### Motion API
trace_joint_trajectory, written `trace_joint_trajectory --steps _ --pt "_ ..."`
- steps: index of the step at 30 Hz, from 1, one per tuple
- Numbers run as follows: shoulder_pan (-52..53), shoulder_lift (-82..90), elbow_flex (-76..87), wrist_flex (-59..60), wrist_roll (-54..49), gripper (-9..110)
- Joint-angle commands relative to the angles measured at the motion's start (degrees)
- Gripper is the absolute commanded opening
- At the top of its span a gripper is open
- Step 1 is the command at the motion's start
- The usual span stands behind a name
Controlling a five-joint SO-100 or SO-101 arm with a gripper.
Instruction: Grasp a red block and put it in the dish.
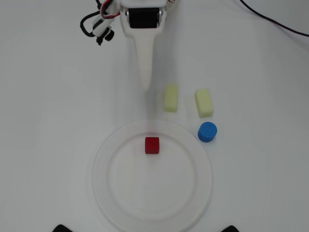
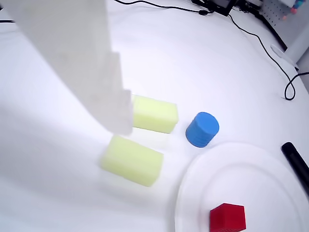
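- Overhead view: red block (image 1: 152, 145) sits inside the dish (image 1: 203, 193), near its upper rim.
- Gripper (image 1: 146, 84) hangs near the yellow blocks, holding nothing; jaw gap can't be made out.

Two pale yellow oblong blocks lay side by side on the white surface (image 1: 251, 183), one (image 1: 171, 98) to the left of the other (image 1: 204, 102) in the overhead view, close together but not touching. A blue cylinder (image 1: 207, 131) stood upright just below the right-hand block. A black cable (image 1: 275, 23) crossed the surface's upper right corner.
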Motion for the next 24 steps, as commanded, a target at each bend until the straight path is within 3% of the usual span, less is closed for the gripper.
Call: trace_joint_trajectory --steps 1,18,24 --pt "1.49 14.06 11.16 -5.71 -2.81 47" --pt "1.32 47.29 54.32 -17.23 -5.19 43" --pt "-0.35 52.82 61.70 -18.63 -3.52 39"
